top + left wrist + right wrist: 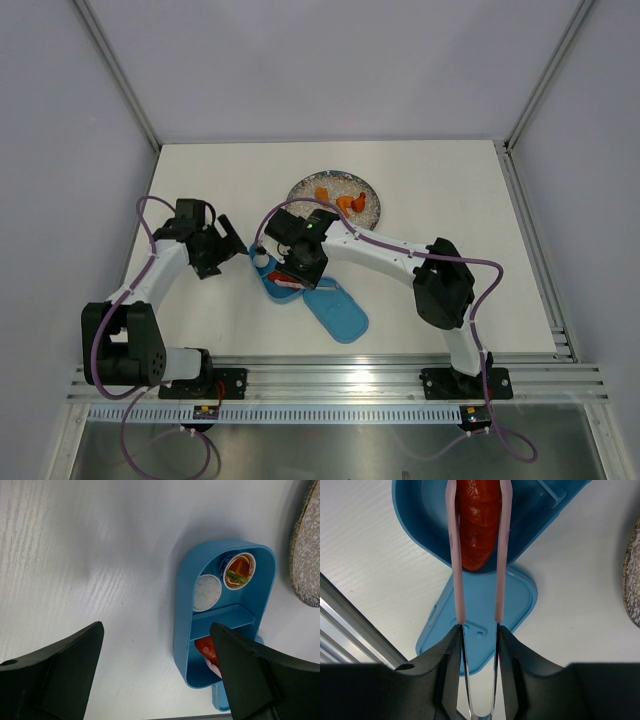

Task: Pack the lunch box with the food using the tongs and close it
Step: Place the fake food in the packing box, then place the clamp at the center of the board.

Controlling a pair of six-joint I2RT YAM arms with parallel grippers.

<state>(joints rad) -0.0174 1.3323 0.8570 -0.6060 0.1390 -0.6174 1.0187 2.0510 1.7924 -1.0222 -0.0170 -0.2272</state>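
The blue lunch box (182,630) lies open on the table, its flat blue lid (338,312) beside it toward the near edge. My right gripper (479,630) is shut on the pale pink tongs (456,570). Their two slim arms flank a red sausage (477,525) inside the box's end compartment (415,510). The other compartment holds a small cup of noodles (240,571) and a small cup of white rice (206,592). My left gripper (157,645) hangs open over the table just left of the box, holding nothing. Orange chunks (350,203) remain on the plate.
The round speckled plate (370,212) sits behind the box, near the table's middle back. Its rim shows at the right edge of both wrist views (305,555) (632,580). A metal rail (330,378) runs along the near edge.
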